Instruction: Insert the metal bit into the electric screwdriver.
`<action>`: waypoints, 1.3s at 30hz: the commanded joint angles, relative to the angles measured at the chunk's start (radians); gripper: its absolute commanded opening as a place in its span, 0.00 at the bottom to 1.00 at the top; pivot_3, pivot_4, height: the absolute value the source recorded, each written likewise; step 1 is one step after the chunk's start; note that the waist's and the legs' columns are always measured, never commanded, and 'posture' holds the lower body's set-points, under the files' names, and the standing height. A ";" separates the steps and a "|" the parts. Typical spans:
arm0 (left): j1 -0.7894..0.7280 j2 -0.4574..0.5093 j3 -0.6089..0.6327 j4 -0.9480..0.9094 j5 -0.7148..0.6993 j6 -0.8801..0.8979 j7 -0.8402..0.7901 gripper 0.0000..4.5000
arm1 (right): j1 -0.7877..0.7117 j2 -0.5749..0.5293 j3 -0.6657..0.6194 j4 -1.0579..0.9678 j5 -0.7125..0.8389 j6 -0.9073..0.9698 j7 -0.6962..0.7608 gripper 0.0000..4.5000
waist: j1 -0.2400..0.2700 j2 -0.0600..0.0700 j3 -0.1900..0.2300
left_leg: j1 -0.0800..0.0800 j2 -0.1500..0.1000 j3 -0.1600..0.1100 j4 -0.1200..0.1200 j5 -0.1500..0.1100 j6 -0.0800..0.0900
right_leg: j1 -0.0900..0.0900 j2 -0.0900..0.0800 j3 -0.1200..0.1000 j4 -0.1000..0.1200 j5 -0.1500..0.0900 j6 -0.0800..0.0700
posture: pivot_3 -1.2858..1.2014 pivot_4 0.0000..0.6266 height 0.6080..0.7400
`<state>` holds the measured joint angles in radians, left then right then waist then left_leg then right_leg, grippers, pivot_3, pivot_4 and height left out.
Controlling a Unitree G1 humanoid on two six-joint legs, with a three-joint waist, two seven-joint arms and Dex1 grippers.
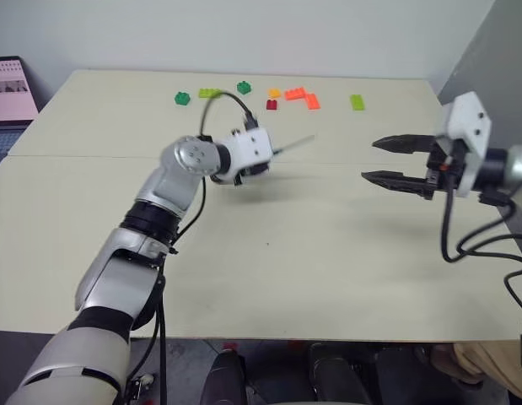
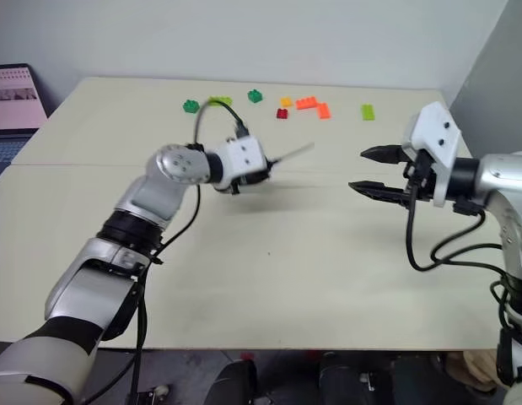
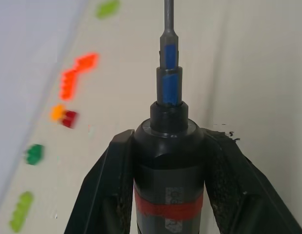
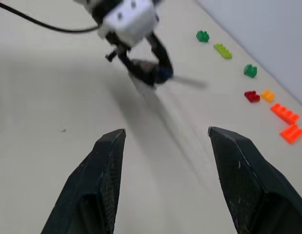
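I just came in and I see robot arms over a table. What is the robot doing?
The left gripper is shut on the electric screwdriver, and the metal bit already sticks out of its tip. The right gripper is open and holds nothing, off to the side above the table. Some toy bricks lie at the table's far edge, untouched.

From my station I see a pale beige counter (image 1: 269, 278), a seam crossing it. Toy bricks line its far edge: beside the red brick (image 1: 271, 105) sit an orange piece (image 1: 274, 93) and a larger orange cluster (image 1: 303, 98); green bricks (image 1: 183, 98) lie to its left, a lime brick (image 1: 357, 102) well right.
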<state>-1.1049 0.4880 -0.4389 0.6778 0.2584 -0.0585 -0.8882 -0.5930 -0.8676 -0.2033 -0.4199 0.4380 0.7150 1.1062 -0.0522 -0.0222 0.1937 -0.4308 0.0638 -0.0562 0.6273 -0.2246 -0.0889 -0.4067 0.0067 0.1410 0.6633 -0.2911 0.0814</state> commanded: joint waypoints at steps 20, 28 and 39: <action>-0.240 -0.186 0.014 0.460 0.062 -0.145 -0.253 0.88 | 0.336 -0.142 -0.171 -0.192 0.093 -0.006 -0.086 0.63 | 0.016 0.000 0.000 | 0.000 -0.001 0.001 0.004 0.001 0.002 | 0.002 0.000 0.002 0.003 0.000 0.001 | 0.52 0.24 1.00; -0.173 0.067 0.210 0.156 -0.100 0.080 -0.404 1.00 | 0.329 -0.174 -0.117 -0.070 0.052 -0.096 -0.058 0.82 | 0.004 0.000 0.000 | 0.000 -0.001 0.001 0.006 0.002 0.002 | 0.001 0.000 0.002 0.008 0.000 0.001 | 0.52 0.24 1.00; 0.457 0.507 0.525 -0.542 -0.322 0.514 -0.474 1.00 | 0.312 -0.244 -0.038 0.061 0.000 -0.234 0.050 0.99 | -0.003 -0.001 0.000 | 0.006 0.001 0.001 0.013 0.002 0.002 | 0.003 0.000 0.001 0.019 -0.002 0.001 | 0.52 0.24 1.00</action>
<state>-0.7123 0.9450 -0.0041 0.2454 -0.0140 0.4105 -1.3668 -0.2678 -1.0899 -0.2291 -0.3736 0.4475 0.5079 1.1394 -0.0556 -0.0234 0.1940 -0.4264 0.0647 -0.0554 0.6435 -0.2226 -0.0868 -0.4031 0.0069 0.1419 0.6819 -0.2933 0.0828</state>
